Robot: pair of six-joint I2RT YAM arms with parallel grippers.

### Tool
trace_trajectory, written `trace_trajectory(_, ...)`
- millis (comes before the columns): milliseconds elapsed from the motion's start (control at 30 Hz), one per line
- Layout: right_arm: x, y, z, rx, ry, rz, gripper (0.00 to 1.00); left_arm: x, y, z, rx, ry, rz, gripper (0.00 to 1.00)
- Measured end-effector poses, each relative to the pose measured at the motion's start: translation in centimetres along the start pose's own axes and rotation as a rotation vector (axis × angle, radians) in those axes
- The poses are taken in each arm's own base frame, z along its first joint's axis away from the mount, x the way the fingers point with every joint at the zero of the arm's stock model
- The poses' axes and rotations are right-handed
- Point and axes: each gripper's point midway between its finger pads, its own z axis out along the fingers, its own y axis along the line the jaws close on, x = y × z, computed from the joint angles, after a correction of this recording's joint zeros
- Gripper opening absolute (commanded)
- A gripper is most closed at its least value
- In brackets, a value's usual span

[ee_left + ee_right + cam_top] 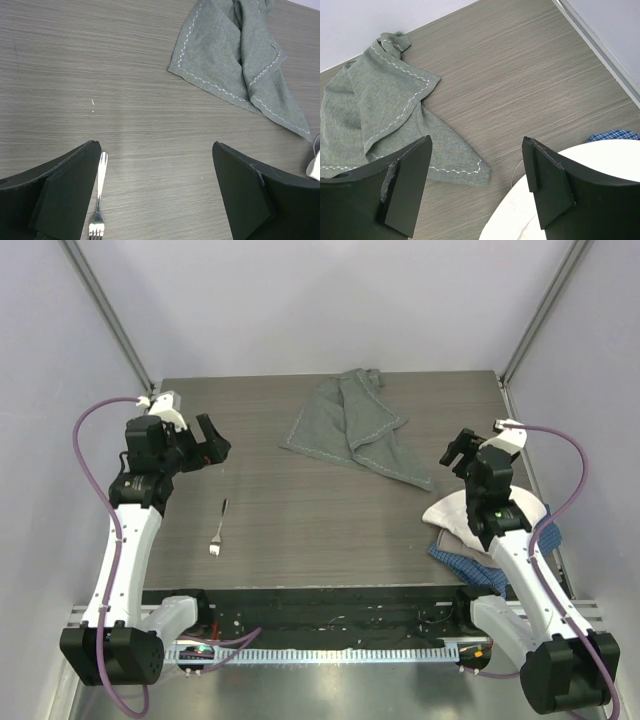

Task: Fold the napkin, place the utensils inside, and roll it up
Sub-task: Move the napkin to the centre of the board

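The grey-green napkin [357, 428] lies crumpled and partly folded over itself at the back middle of the table; it also shows in the left wrist view [240, 60] and the right wrist view [380, 110]. A small silver fork [218, 528] lies on the wood at front left, tines toward the near edge; its handle [100, 185] sits by my left finger. My left gripper [205, 445] hovers open above the table's left side, holding nothing. My right gripper [458, 455] hangs open at the right, near the napkin's right corner, holding nothing.
A cream-white cloth [480, 512] lies on a blue checked cloth [470, 562] at the table's right front, under my right arm. The white cloth [600, 195] fills the lower right of the right wrist view. Metal frame posts rise at the back corners.
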Motion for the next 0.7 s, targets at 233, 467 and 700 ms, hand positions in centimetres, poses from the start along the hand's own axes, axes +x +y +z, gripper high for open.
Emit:
trace_trajectory(233, 0.0, 0.1, 0.2, 0.003, 0.009, -0.003, 0.81, -0.2, 0.6, 0.0, -0.035, -0.009, 0.000, 1.00)
trace_trajectory(467, -0.7, 0.6, 0.5, -0.006, 0.003, 0.002, 0.80, 0.1, 0.8, 0.3, -0.041, 0.003, -0.003, 0.95)
trace_trajectory(700, 0.7, 1.3, 1.3, -0.032, 0.058, 0.009, 0.78, 1.6, 0.8, 2.4, -0.070, 0.070, -0.048, 0.91)
